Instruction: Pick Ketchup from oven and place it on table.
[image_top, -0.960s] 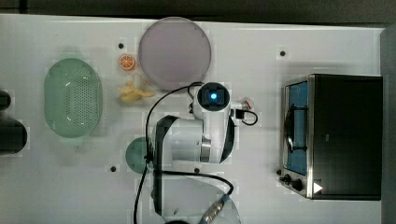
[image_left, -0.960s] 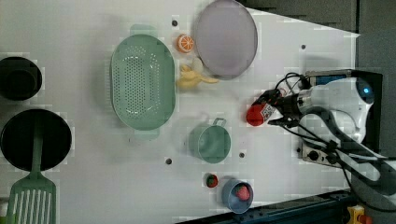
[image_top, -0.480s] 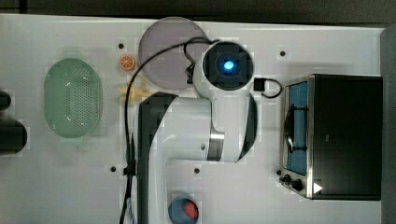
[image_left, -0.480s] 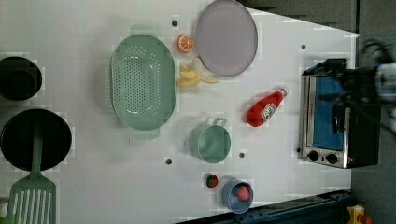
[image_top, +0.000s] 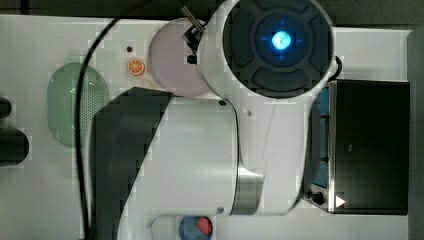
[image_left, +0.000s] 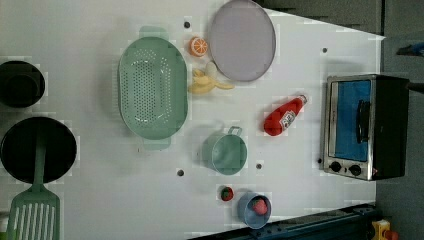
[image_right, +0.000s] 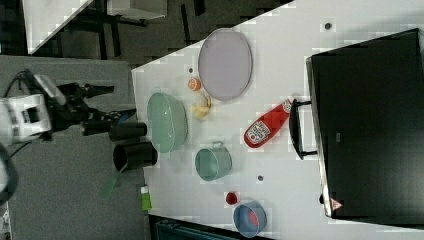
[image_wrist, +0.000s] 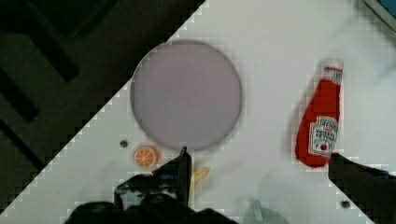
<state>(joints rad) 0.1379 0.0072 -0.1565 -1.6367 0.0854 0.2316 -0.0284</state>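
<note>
Now, we log:
Ketchup (image_left: 285, 116): flat on counter (image_left: 300, 190), near oven (image_left: 364, 126).
Tool (image_wrist: 259, 170): fingers apart, holding nothing.

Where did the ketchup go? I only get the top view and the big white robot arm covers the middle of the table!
Observer: The Ketchup lies on its side on the table, in front of the oven.
Operator: Is the robot holding it?
Observer: No. In the wrist view the gripper is open, up above the bottle and not touching it.
Operator: Is the oven door open?
Observer: In the left view it looks shut, blue glass facing the bottle.
Operator: What's beside the ketchup?
Observer: A green cup on the left view's left.
</note>
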